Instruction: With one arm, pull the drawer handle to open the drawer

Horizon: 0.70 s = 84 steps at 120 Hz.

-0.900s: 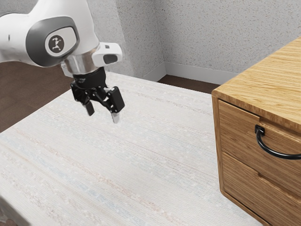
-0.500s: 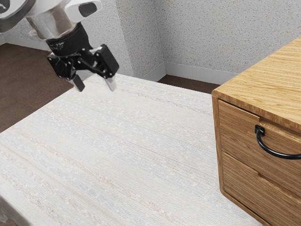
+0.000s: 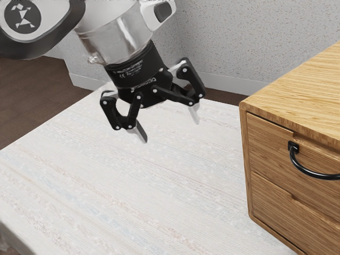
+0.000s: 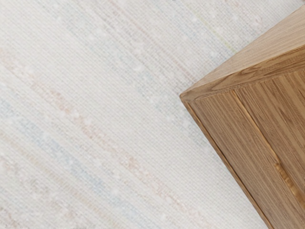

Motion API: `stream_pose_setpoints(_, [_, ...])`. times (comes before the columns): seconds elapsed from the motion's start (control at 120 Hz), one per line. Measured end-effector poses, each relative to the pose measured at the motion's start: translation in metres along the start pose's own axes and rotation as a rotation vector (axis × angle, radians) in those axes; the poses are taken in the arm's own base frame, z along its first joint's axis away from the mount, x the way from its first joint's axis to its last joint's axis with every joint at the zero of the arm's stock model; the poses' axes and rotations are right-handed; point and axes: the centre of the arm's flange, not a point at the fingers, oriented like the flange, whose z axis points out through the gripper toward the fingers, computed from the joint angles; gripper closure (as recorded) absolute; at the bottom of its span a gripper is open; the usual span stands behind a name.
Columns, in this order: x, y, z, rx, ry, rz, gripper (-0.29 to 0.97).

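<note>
The gripper (image 3: 169, 125) has swung from the tabletop's far edge, at the exterior view's left, toward the cabinet (image 3: 297, 101), narrowing the gap to the handle (image 3: 293, 147). Its fingers are spread wide and hold nothing. The hand tilts over the table (image 3: 106, 191). The handle hangs on the shut top drawer (image 3: 271, 141), well apart from the gripper.

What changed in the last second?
The gripper rose, then swung toward the exterior view's right, ending nearer the cabinet. It took hold of nothing and stayed open. The cabinet, its top drawer and the handle are where they were, untouched.
</note>
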Motion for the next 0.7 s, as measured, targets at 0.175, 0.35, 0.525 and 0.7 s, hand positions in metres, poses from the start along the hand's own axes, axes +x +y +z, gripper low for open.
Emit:
stream_pose_setpoints(0.175, [0.002,-0.004,0.032,0.007,0.023,-0.174,0.00])
stream_pose_setpoints(0.35, [-0.061,0.000,0.037,-0.100,0.040,-0.215,0.00])
stream_pose_setpoints(0.525, [-0.083,0.020,0.061,-0.165,0.021,-0.292,0.00])
stream_pose_setpoints(0.7, [-0.087,0.039,0.079,-0.198,0.019,-0.366,0.00])
